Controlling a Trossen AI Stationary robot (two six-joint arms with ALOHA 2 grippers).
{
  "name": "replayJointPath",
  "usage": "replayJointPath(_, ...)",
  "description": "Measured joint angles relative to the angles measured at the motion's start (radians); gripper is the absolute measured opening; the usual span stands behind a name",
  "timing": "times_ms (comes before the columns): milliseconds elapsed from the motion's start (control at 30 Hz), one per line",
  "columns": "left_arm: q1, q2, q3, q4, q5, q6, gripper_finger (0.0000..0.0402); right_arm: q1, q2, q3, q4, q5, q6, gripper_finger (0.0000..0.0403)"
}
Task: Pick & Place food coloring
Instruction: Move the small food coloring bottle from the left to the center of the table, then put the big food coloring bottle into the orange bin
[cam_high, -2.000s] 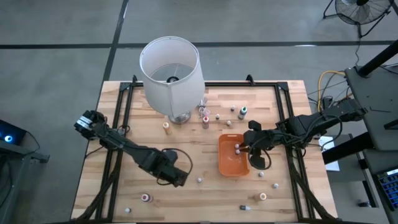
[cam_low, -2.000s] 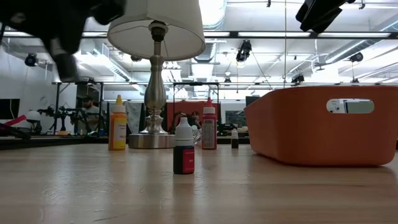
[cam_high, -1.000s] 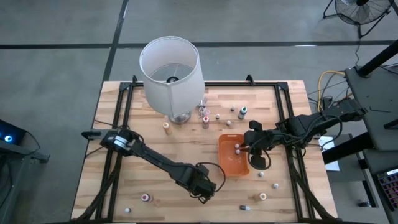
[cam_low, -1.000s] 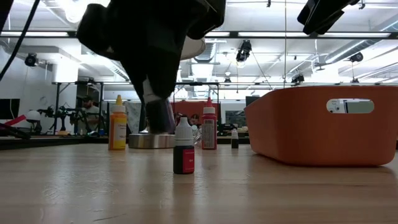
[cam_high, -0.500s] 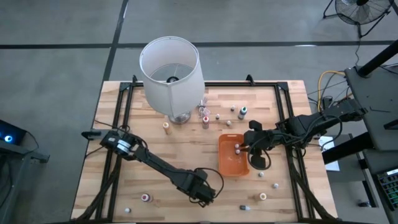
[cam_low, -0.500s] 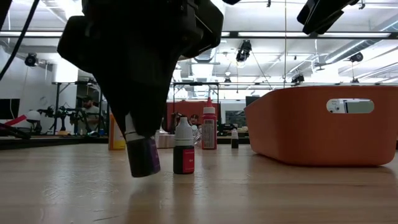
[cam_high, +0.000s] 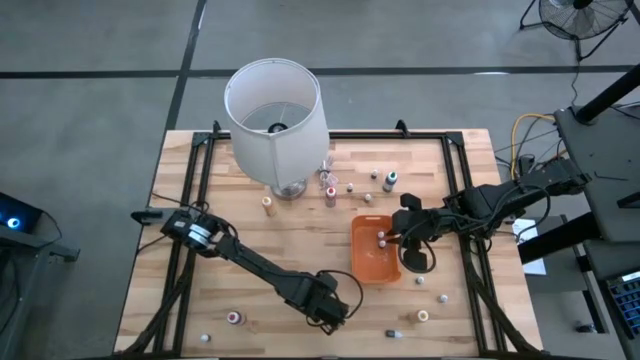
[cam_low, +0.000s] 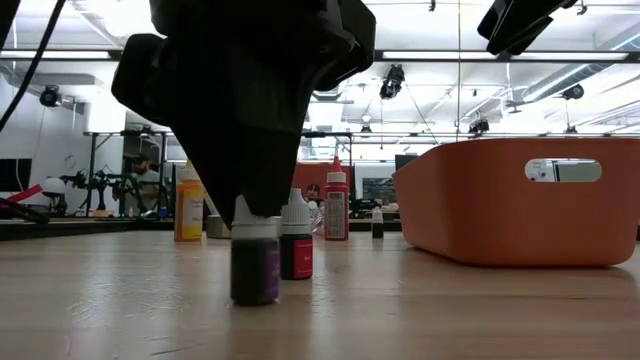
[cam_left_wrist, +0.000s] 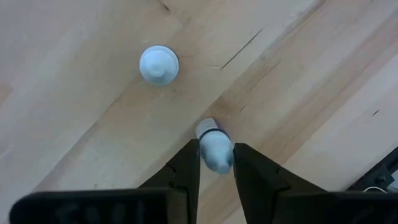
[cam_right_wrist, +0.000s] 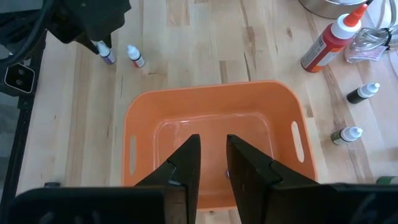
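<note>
My left gripper (cam_high: 325, 312) stands near the table's front edge, pointing down over a small food coloring bottle (cam_low: 255, 270) with purple contents and a white cap. The bottle stands upright on the wood. Right behind it stands a red bottle with a white cap (cam_low: 296, 250), also seen in the left wrist view (cam_left_wrist: 159, 64). My right gripper (cam_right_wrist: 212, 162) hangs over the orange tray (cam_high: 372, 268), its fingers a little apart with nothing between them. My left gripper has the purple bottle's white cap (cam_left_wrist: 214, 149) between its two fingers, one on each side. The fingers come from above, pointing steeply down. The bottle stands upright with its bottom (cam_low: 255, 298) on the table.
A big white lamp (cam_high: 275, 120) stands at the far left. Near its foot are a red squeeze bottle (cam_high: 329, 192), an orange one (cam_high: 267, 204) and a dark one (cam_high: 389, 181). More small bottles lie near the front edge (cam_high: 233, 318) (cam_high: 422, 316).
My left gripper has come down a little and toward the table's near edge with the purple bottle. The bottle hung tilted above the wood half a second ago; now it stands upright on the table next to the red bottle. My right arm has kept still.
</note>
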Motion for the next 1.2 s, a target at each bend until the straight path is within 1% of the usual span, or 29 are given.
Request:
replayJointPath(233,0.003,0.0,-0.001,-0.001,0.005,-0.001,0.007,0.001,0.0,0.0,0.0,0.0,0.0,0.0078)
replayJointPath(333,0.004,0.0,0.0,-0.032,0.005,-0.002,0.0071,0.001,0.0,0.0,0.0,0.0,0.0,0.008)
replayJointPath(467,0.004,-0.014,-0.001,-0.07,0.008,0.004,0.0087,0.001,0.0,0.0,0.0,0.0,0.0,0.0075)
replayJointPath(567,0.004,-0.03,0.001,-0.084,0.015,0.004,0.0114,0.0,0.0,0.0,0.0,0.0,0.0,0.007)
replayJointPath(700,0.004,-0.034,0.003,-0.081,0.046,0.011,0.0165,0.0,0.0,0.0,0.0,0.0,0.0,0.0068)
replayJointPath(867,0.005,-0.034,0.004,-0.092,0.176,0.018,0.0238,0.0,0.0,0.0,0.0,0.0,0.0,0.0073)
replayJointPath(967,0.0,-0.04,0.003,-0.126,0.211,0.021,0.0276,0.0,0.0,0.0,-0.001,0.0,0.0,0.0077)
replayJointPath(1033,-0.004,-0.054,0.004,-0.142,0.225,0.023,0.0292,0.0,0.0,0.0,-0.001,0.0,0.0,0.0077)
replayJointPath(1100,-0.008,-0.072,0.005,-0.16,0.222,0.023,0.0298,0.0,0.0,0.0,-0.001,0.0,0.0,0.0076)
replayJointPath(1200,-0.013,-0.109,0.004,-0.181,0.183,0.01,0.03,0.0,0.0,0.0,-0.001,0.0,0.0,0.0072)
